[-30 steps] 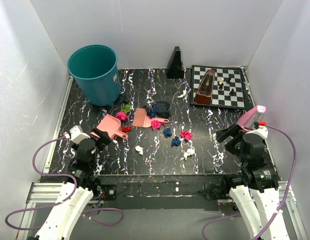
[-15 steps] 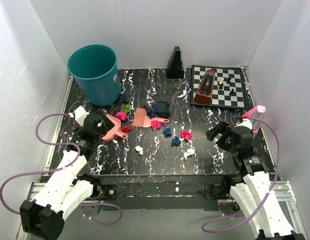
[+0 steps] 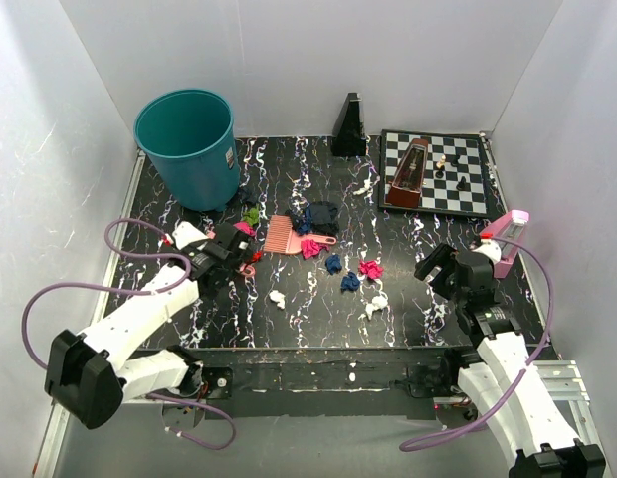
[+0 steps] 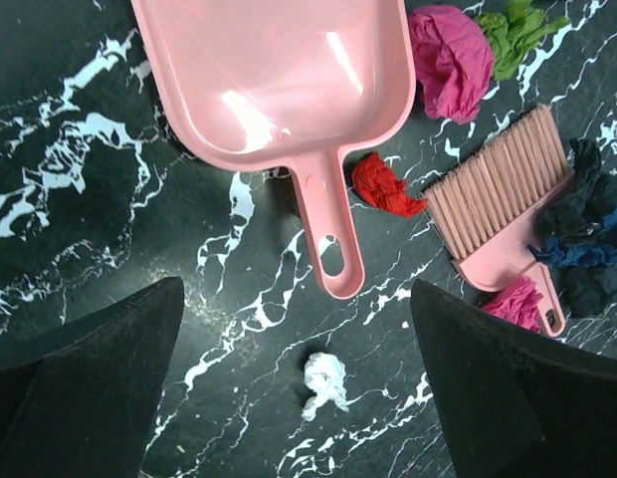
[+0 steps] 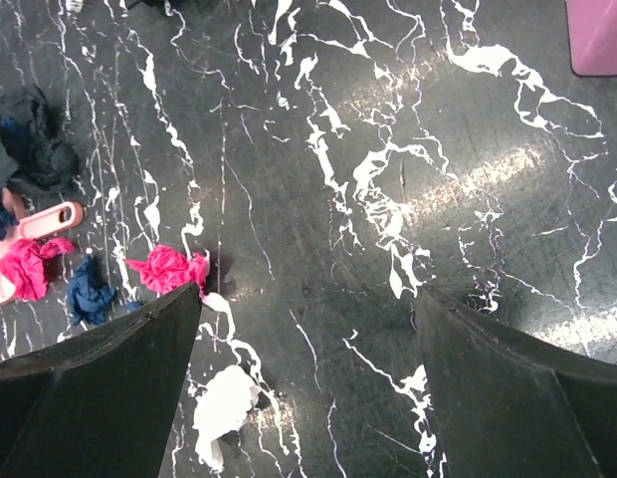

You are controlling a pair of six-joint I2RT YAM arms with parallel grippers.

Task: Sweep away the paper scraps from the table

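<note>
The paper scraps [image 3: 370, 268] are mostly bunched around the middle of the table [image 3: 418, 249], leaning toward its left side: magenta, dark blue, white, plus one red wad [image 4: 386, 187] sitting just beside the handle of the pink dustpan [image 4: 279, 70]. A magenta and a green one lie by the pan's corner. The pink brush [image 4: 498, 189] lies next to it with dark blue wads right at its side.

Left gripper [image 4: 299, 393] hangs over the pan's handle, jaws spread wide, nothing in them. Right gripper [image 5: 308, 398] is over toward the table's right edge, also wide open and empty, with a magenta wad [image 5: 167, 269] and a white one [image 5: 224, 408] near its left finger.

Teal bin [image 3: 187, 144] is in the far left corner, chessboard [image 3: 458, 179] in the far right.
</note>
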